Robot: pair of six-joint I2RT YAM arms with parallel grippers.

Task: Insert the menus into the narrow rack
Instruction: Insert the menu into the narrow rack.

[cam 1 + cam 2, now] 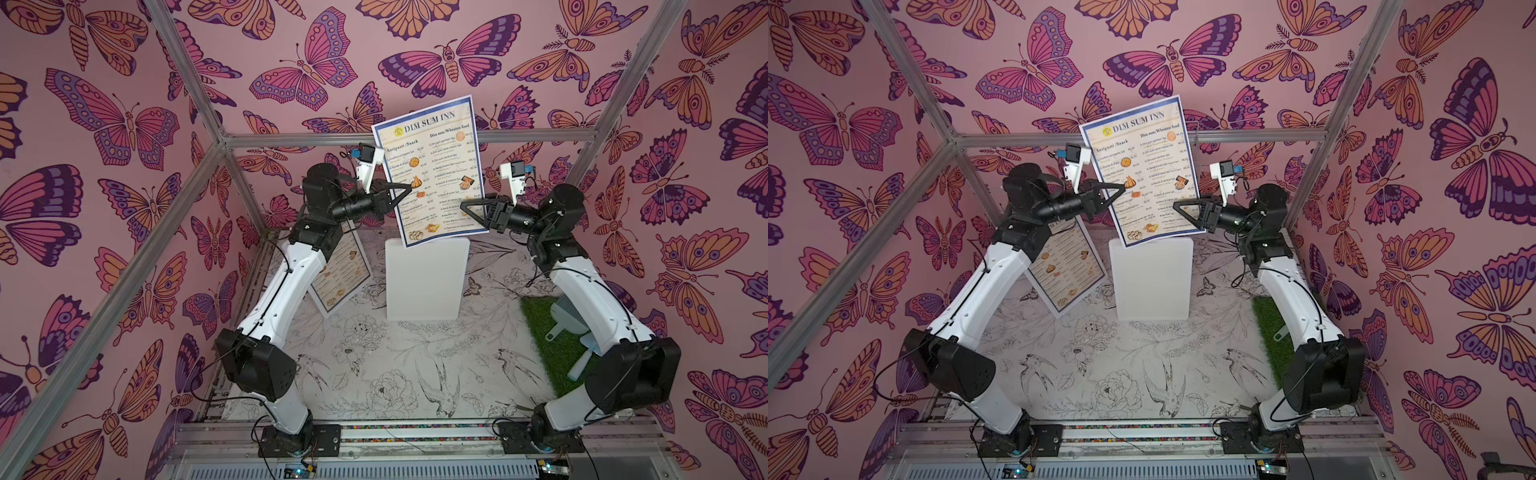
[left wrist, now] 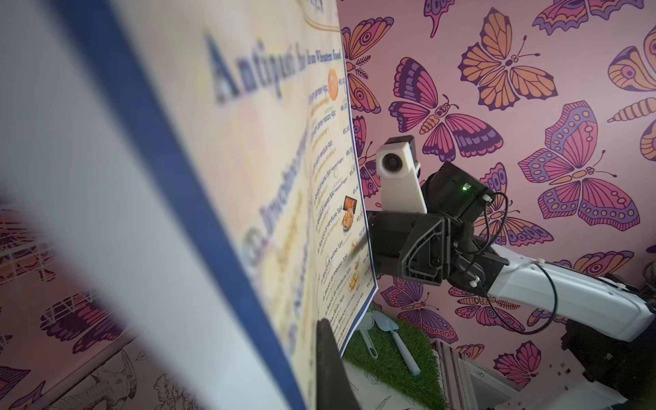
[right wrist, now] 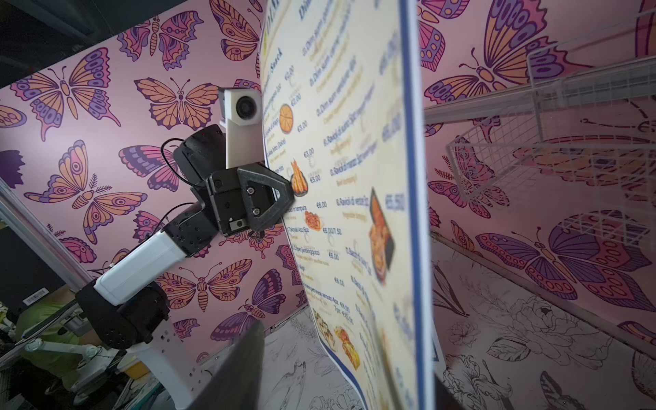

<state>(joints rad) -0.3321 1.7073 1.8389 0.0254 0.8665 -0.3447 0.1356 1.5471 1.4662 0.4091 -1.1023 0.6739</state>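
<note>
While the thin cream blue-bordered menu sheet (image 1: 432, 166) was held upright above the middle of the bench (image 1: 374, 361), its left edge was pinched by the left fingers (image 1: 405, 190); the right fingers (image 1: 473, 202) were spread about its right edge. Light and floppy, it was judged best gripped at both side edges.

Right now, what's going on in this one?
The left gripper is shut on the left edge of a menu, holding it upright in the air above a white block. The right gripper straddles the same sheet's right edge, jaws apart, not clamped. A second menu lies on the table, partly hidden by the left arm.
</note>
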